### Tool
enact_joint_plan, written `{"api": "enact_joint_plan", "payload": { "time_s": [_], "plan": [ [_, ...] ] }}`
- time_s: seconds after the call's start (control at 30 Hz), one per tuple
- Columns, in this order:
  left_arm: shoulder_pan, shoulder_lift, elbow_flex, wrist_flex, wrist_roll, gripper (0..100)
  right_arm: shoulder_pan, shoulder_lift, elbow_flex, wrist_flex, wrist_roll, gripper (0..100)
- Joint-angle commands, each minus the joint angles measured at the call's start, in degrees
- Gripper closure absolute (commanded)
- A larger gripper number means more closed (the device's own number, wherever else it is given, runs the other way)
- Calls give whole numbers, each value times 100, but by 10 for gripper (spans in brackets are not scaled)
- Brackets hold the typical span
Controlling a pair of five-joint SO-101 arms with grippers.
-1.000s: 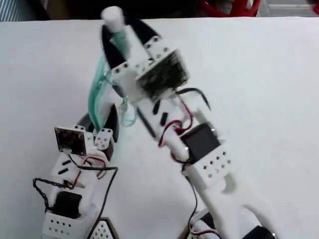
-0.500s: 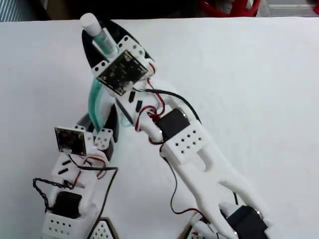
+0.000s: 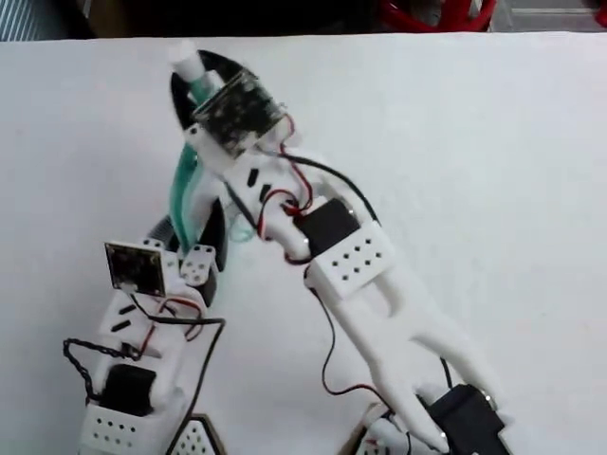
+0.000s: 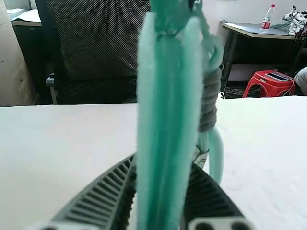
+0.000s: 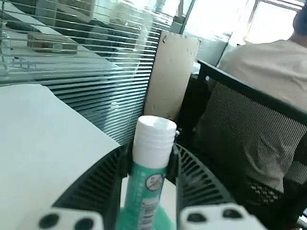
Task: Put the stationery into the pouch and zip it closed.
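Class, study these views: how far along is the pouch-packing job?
Done: the left end effector grips the teal pouch. In hand: the right end effector clamps a glue stick at the pouch's far end. Left: inserting the stick, then zipping.

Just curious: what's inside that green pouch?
Of the pouch, just the teal outside is visible; its contents are covered. The glue stick is clamped in the right end effector near its top.

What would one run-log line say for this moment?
left gripper: shut on pouch | right gripper: shut on glue stick
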Motion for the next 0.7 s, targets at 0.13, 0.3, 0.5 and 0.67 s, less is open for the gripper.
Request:
{"api": "enact_joint_plan", "payload": {
  "time_s": [0.13,0.3,0.5,0.67],
  "plan": [
    [13,-48,-211,-44,62,883,268,-356,-343,1200,-774,882],
    [13,-48,-202,-53,62,883,119,-655,-1055,2413,-1301,778],
    [13,-48,-202,-44,53,883,171,-796,-1811,3160,-1310,800],
    [13,-48,-202,-35,53,883,242,-637,-1934,3451,-1336,841]
  ]
}}
